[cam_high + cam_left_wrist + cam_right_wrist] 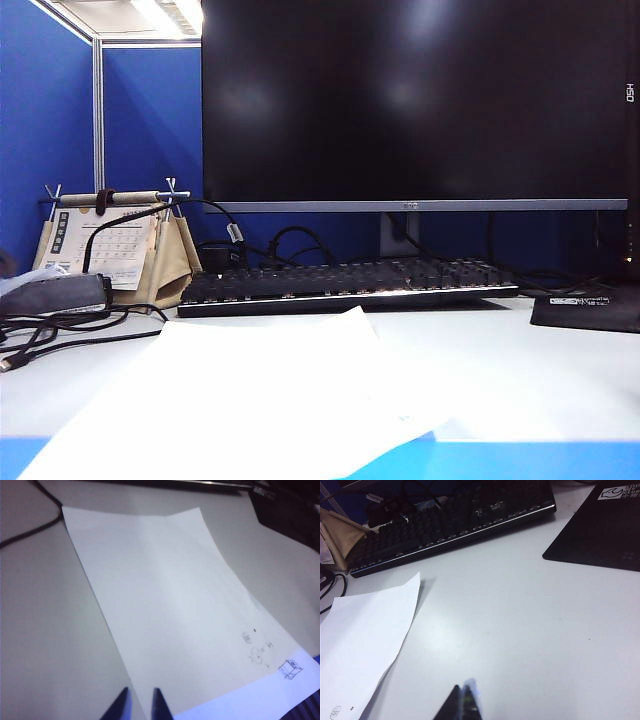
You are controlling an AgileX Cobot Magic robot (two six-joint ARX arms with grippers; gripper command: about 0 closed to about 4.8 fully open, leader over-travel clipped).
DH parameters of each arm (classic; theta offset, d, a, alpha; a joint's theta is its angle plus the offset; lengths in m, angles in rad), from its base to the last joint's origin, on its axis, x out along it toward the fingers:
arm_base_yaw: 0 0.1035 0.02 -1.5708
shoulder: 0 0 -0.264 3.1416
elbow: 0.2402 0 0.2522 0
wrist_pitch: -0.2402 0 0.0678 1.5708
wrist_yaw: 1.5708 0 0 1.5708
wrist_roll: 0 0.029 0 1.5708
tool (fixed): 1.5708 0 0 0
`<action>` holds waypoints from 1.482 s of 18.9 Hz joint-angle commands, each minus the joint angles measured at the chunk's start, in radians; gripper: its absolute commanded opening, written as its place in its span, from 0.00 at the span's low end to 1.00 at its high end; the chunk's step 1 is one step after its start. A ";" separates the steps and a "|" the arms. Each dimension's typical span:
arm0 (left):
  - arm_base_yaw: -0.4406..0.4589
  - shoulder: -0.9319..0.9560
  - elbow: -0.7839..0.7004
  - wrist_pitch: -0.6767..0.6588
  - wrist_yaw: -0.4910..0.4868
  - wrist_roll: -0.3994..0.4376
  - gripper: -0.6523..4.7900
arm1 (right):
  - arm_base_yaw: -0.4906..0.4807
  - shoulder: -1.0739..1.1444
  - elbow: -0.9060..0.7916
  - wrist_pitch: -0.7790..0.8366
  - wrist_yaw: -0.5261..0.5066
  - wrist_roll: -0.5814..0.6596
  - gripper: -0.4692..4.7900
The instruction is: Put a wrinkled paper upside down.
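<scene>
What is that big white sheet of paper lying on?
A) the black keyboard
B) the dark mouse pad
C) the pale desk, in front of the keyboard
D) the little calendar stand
C: the wrinkled paper lies on the desk, nearer the camera than the keyboard and touching neither gripper.

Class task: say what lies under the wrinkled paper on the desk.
The wrinkled paper lies on the white desk, its near edge over a blue strip. Anything beneath it is covered. Both grippers are away from the sheet.
</scene>
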State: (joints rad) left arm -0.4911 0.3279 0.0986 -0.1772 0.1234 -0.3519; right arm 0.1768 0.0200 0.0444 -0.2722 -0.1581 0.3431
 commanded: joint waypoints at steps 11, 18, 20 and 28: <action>0.000 0.001 0.133 -0.100 0.011 0.093 0.42 | 0.001 0.007 0.121 0.110 -0.033 -0.004 0.09; 0.000 0.006 0.240 -0.175 0.012 0.089 0.81 | 0.001 0.326 0.410 0.119 -0.246 0.083 0.59; 0.000 0.033 0.240 -0.222 0.016 0.089 0.81 | 0.001 0.500 0.504 0.081 -0.372 0.099 0.61; 0.000 0.201 0.279 -0.224 0.057 0.084 0.81 | 0.306 0.916 0.555 -0.023 -0.287 -0.019 0.61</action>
State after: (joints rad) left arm -0.4911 0.5301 0.3714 -0.4305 0.1741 -0.2661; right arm 0.4408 0.9215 0.5938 -0.2989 -0.5198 0.3458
